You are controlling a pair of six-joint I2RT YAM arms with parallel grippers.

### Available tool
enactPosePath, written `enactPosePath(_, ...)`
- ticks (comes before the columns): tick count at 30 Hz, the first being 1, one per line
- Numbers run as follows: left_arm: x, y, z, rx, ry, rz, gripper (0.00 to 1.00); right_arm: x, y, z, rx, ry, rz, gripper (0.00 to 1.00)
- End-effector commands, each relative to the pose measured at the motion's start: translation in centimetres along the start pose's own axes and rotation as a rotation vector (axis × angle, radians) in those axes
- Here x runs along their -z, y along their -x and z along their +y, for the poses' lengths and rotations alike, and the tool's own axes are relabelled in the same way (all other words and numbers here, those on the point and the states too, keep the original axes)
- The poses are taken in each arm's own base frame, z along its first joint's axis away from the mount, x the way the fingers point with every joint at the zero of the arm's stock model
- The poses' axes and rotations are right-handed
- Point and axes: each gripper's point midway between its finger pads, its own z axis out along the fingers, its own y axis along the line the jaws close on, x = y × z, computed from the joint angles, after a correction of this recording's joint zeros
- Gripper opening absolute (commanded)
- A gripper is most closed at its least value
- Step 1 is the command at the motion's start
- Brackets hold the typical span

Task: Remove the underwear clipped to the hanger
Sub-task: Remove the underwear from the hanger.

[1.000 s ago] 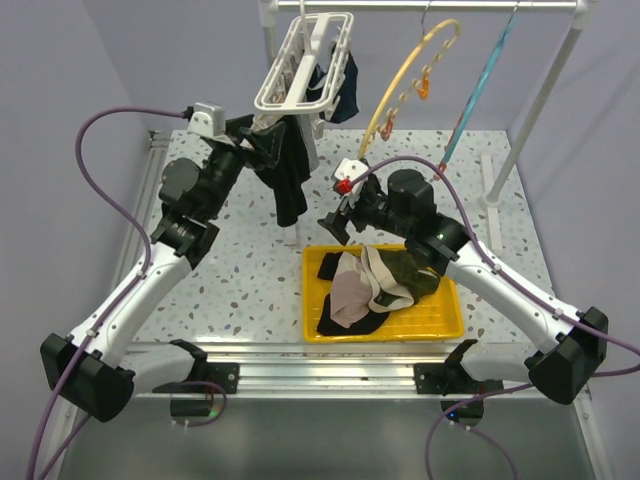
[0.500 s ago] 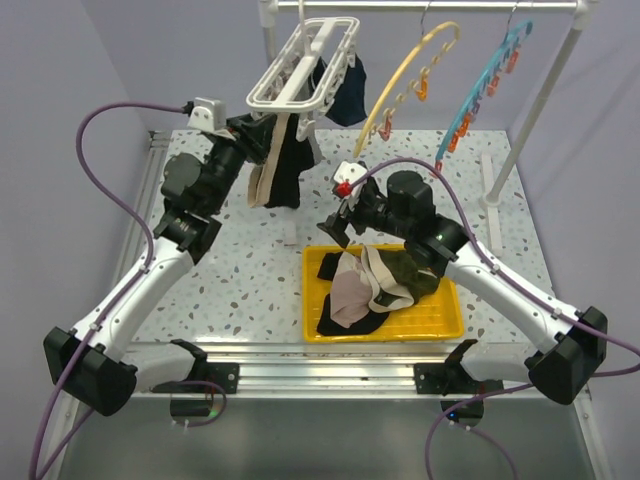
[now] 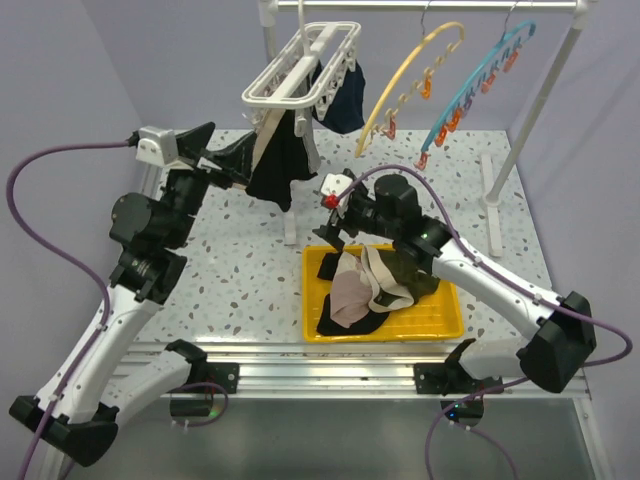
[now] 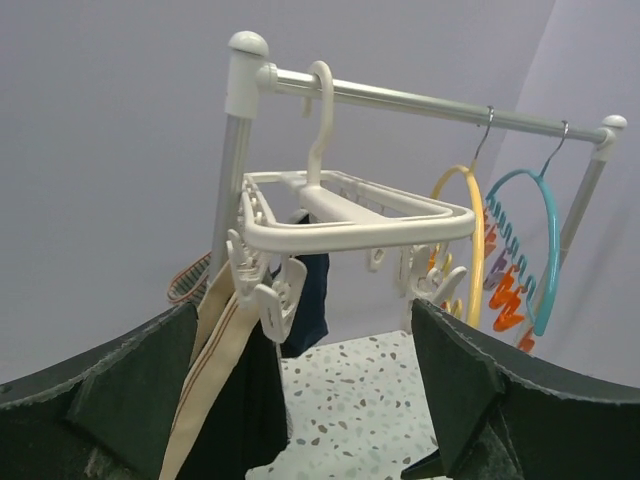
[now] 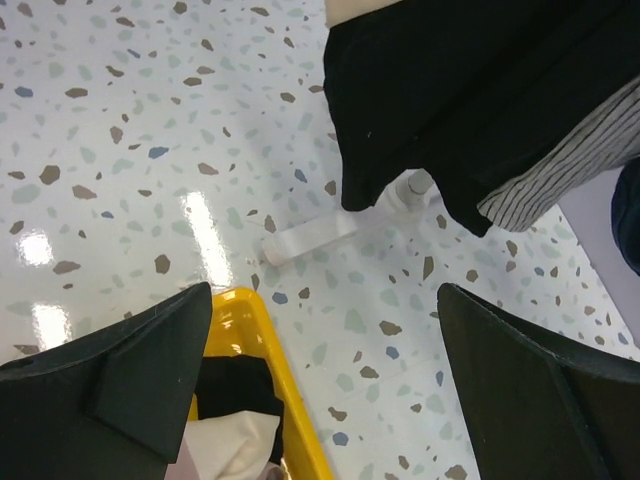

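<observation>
— Up under the rail (image 3: 430, 6), what are you facing?

— Your white hanger (image 3: 305, 62) is hooked near the rail's left end, with bare table (image 3: 230, 270) below it. The underwear (image 3: 290, 150) clipped to it hangs straight down, long axis vertical. A black piece (image 3: 278, 180) with a beige band (image 4: 225, 345) is on the left side, and a navy piece (image 3: 343, 98) is further back.

— Which arm do you use?

— Your left gripper (image 3: 222, 150) is nearer. Its jaws are spread wide and hold nothing, and it sits level with the black piece, just to its left. Your right gripper (image 3: 333, 228) is just as wide and empty, but lower, near the yellow tray's (image 3: 310, 300) far edge.

— How much room do you have?

— I'd judge a downward pull has open space. Watch the clip (image 4: 270, 300) and the hanger frame just above.
</observation>
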Motion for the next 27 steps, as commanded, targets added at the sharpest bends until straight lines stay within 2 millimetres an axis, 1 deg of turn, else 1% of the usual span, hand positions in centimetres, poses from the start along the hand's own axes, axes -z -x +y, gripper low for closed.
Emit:
enactPosePath(1, 2.8, -1.3, 2.1, -0.05, 0.097, 0.069, 0.92, -2.3, 0.7, 0.6, 0.074, 0.027, -0.032, 0.98)
enactPosePath(2, 3.5, -1.3, 2.5, -0.058, 0.118, 0.076, 0.92, -2.8, 0.4, 0.7, 0.094, 0.017, -0.015, 0.99)
enactPosePath(3, 4.2, -2.0, 3.1, -0.063, 0.143, 0.094, 0.93, -4.0, 0.2, 1.6, 0.131, 0.035, 0.0, 0.98)
enactPosePath(4, 5.6, -1.8, 3.9, -0.069, 0.192, 0.103, 0.94, -4.6, 0.4, 1.6, 0.151, 0.019, -0.002, 0.98)
enactPosePath(5, 6.3, -2.1, 4.4, -0.068, 0.221, 0.114, 0.94, -5.3, 0.2, 1.8, 0.162, 0.013, 0.01, 0.97)
enactPosePath(6, 7.2, -2.7, 5.1, -0.063, 0.256, 0.137, 0.95, -6.0, 0.8, 1.5, 0.176, -0.031, 0.019, 0.97)
enactPosePath(7, 8.7, -3.5, 6.1, -0.064, 0.311, 0.164, 0.95, -7.3, 0.3, 1.6, 0.176, -0.05, 0.032, 0.96)
enactPosePath(8, 9.4, -3.7, 6.5, -0.045, 0.336, 0.169, 0.95, -7.9, 1.0, 1.4, 0.177, -0.076, 0.022, 0.96)
enactPosePath(9, 10.6, -4.4, 7.0, -0.039, 0.364, 0.192, 0.95, -8.5, 1.7, 0.8, 0.177, -0.148, 0.008, 0.96)
enactPosePath(10, 11.4, -4.5, 7.6, -0.028, 0.407, 0.192, 0.95, -9.5, 1.0, 0.9, 0.177, -0.176, 0.024, 0.96)
enactPosePath(11, 12.0, -4.8, 7.9, 0.003, 0.432, 0.195, 0.95, -9.9, 1.2, 0.4, 0.178, -0.228, 0.022, 0.96)
enactPosePath(12, 12.6, -5.2, 8.3, 0.015, 0.458, 0.2, 0.95, -10.1, 1.0, -0.2, 0.176, -0.308, 0.039, 0.96)
enactPosePath(13, 13.8, -5.2, 9.0, 0.043, 0.509, 0.197, 0.95, -10.8, 0.8, -0.6, 0.166, -0.364, 0.029, 0.96)
enactPosePath(14, 14.4, -5.4, 9.3, 0.056, 0.535, 0.197, 0.95, -11.2, 0.5, -0.8, 0.161, -0.399, 0.037, 0.97)
enactPosePath(15, 15.0, -5.7, 9.7, 0.063, 0.558, 0.203, 0.95, -11.4, 0.3, -0.8, 0.159, -0.427, 0.043, 0.98)
enactPosePath(16, 16.0, -5.9, 10.1, 0.083, 0.592, 0.2, 0.95, -11.2, 0.2, -1.7, 0.15, -0.504, 0.051, 0.99)
enactPosePath(17, 16.4, -6.3, 10.3, 0.089, 0.605, 0.205, 0.96, -12.1, -0.8, -1.2, 0.154, -0.514, 0.076, 0.99)
enactPosePath(18, 17.0, -6.3, 10.4, 0.101, 0.612, 0.199, 0.96, -12.0, -1.1, -1.8, 0.157, -0.564, 0.092, 0.99)
enactPosePath(19, 17.3, -6.5, 10.5, 0.106, 0.615, 0.198, 0.96, -12.7, -2.0, -1.6, 0.163, -0.572, 0.114, 0.99)
enactPosePath(22, 18.0, -6.9, 10.7, 0.119, 0.628, 0.194, 0.96, -13.2, -2.0, -2.5, 0.144, -0.647, 0.11, 0.99)
enactPosePath(23, 18.3, -6.8, 10.8, 0.118, 0.635, 0.195, 0.96, -13.8, -2.6, -2.6, 0.145, -0.667, 0.114, 0.99)
enactPosePath(25, 18.4, -6.7, 10.9, 0.118, 0.647, 0.194, 0.96, -14.0, -2.2, -3.6, 0.135, -0.736, 0.116, 0.98)
enactPosePath(26, 18.6, -6.5, 11.0, 0.117, 0.652, 0.194, 0.96, -14.8, -3.1, -3.6, 0.154, -0.749, 0.134, 0.99)
enactPosePath(27, 18.6, -6.5, 11.0, 0.116, 0.655, 0.194, 0.96, -15.0, -2.7, -4.1, 0.154, -0.779, 0.129, 0.98)
